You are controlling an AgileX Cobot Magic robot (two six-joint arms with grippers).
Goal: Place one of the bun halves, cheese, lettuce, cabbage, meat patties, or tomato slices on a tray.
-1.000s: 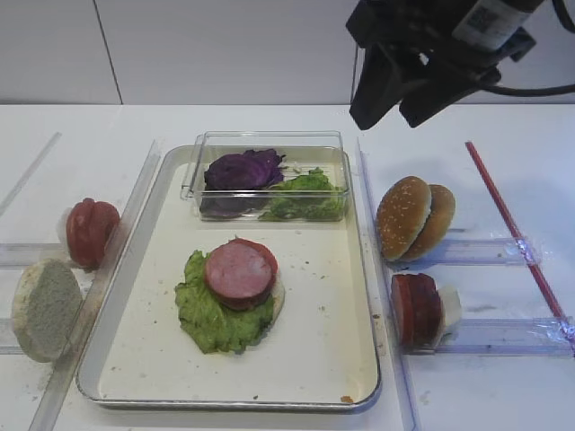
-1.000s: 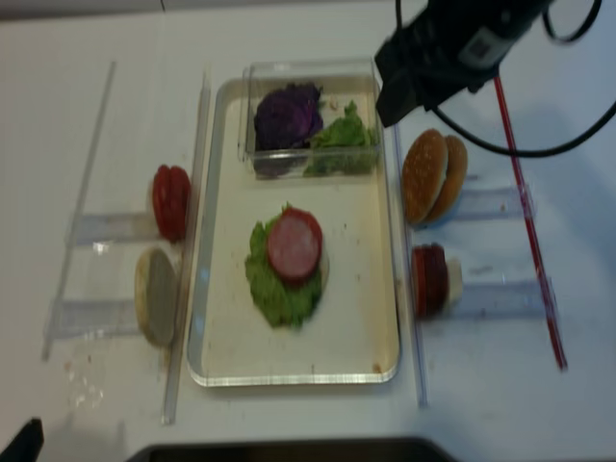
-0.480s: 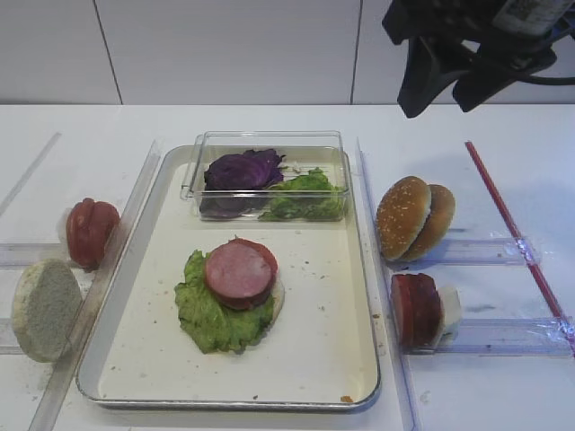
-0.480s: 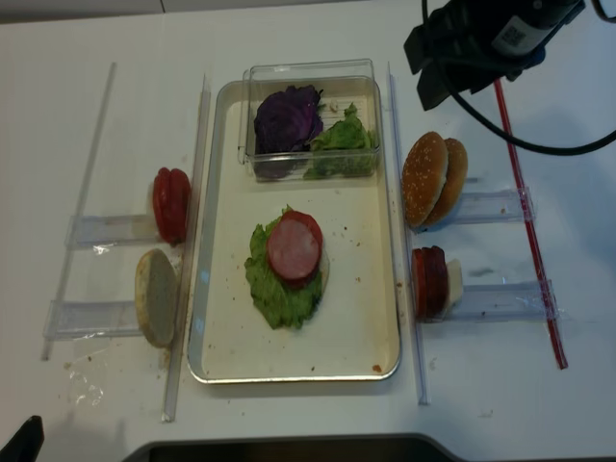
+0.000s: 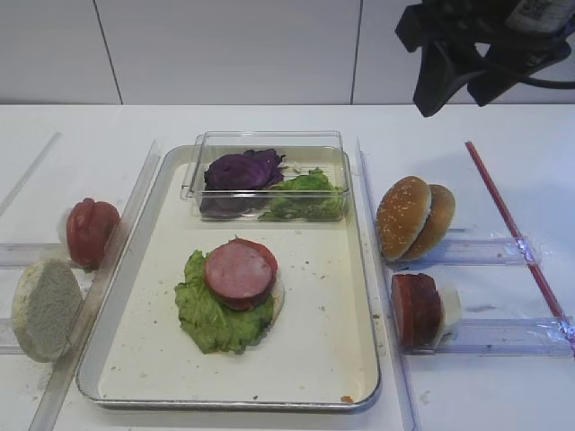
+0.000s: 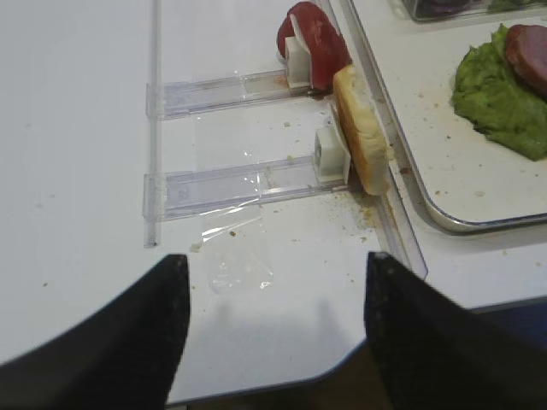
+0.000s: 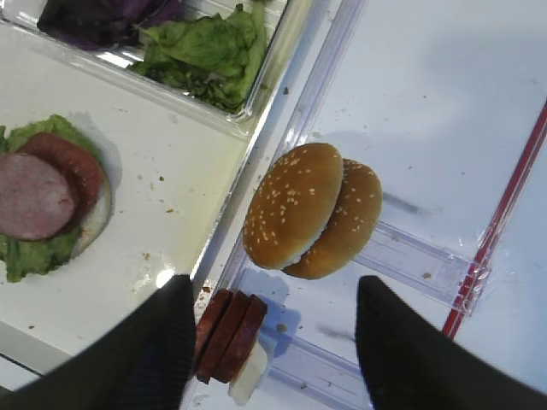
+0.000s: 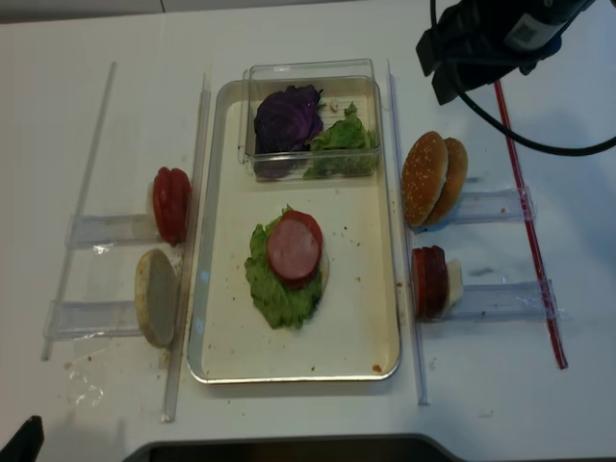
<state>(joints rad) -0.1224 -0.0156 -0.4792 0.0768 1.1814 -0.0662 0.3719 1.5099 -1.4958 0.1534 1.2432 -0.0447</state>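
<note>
A black robot arm

The right arm (image 5: 485, 40) is black and chunky, with a white sticker and a thin black cable (image 8: 500, 135) hanging off it.

No words or numbers can be read; a white sticker (image 8: 527, 31) on the right arm bears only an illegible square code.

Shiny silver metal tray (image 5: 367, 269) with matt cream inside; clear glossy plastic box (image 5: 269, 144) at its 12 o'clock; smooth matt white surface (image 5: 485, 395).
</note>
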